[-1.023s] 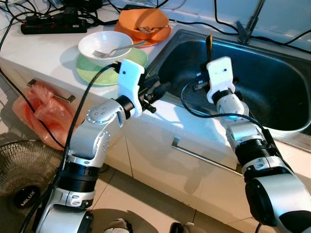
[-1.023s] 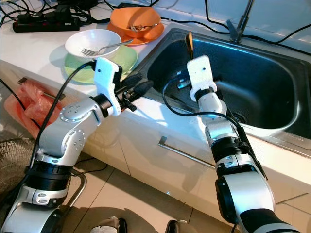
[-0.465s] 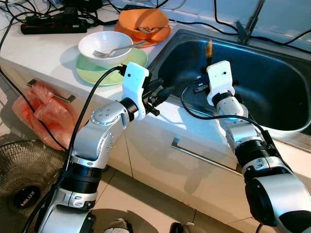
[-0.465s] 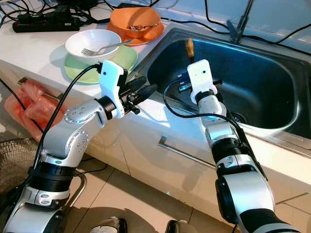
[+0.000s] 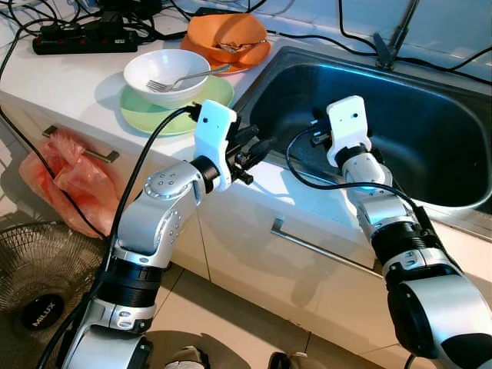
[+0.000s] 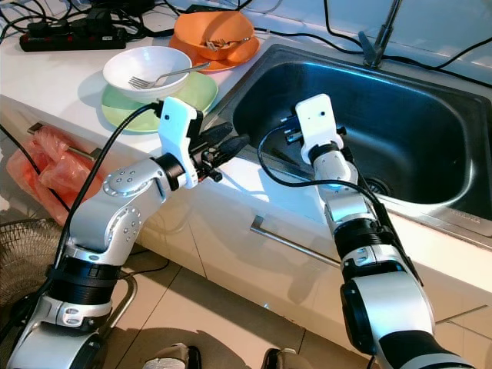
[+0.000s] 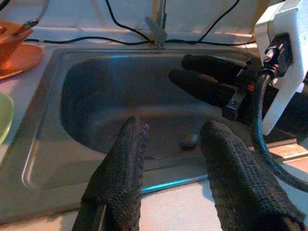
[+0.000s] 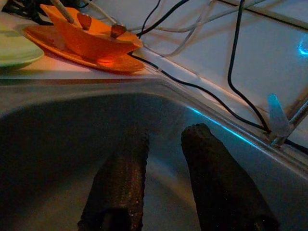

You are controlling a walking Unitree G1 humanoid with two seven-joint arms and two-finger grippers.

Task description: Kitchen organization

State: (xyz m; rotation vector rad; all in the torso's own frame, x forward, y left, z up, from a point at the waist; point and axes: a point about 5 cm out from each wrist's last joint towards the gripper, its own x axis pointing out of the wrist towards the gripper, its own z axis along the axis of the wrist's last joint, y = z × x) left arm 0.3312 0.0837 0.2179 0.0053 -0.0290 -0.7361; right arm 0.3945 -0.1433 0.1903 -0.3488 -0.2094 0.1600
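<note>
My right gripper is above the steel sink, open with nothing between its fingers. The left wrist view catches its black fingers over the basin. My left gripper hovers at the sink's near left rim, open and empty, pointing into the basin. A small dark lump lies on the sink bottom. On the counter to the left a white bowl with a fork sits on a green plate. Behind it an orange bowl with utensils rests on an orange plate.
The faucet stands at the sink's back rim among black cables. A power strip lies on the far left counter. Below the counter: a cabinet handle, a red plastic bag and a floor fan.
The orange-handled utensil that stood upright in my right gripper a second ago is gone from it. My left arm has shifted slightly right, toward the sink rim.
</note>
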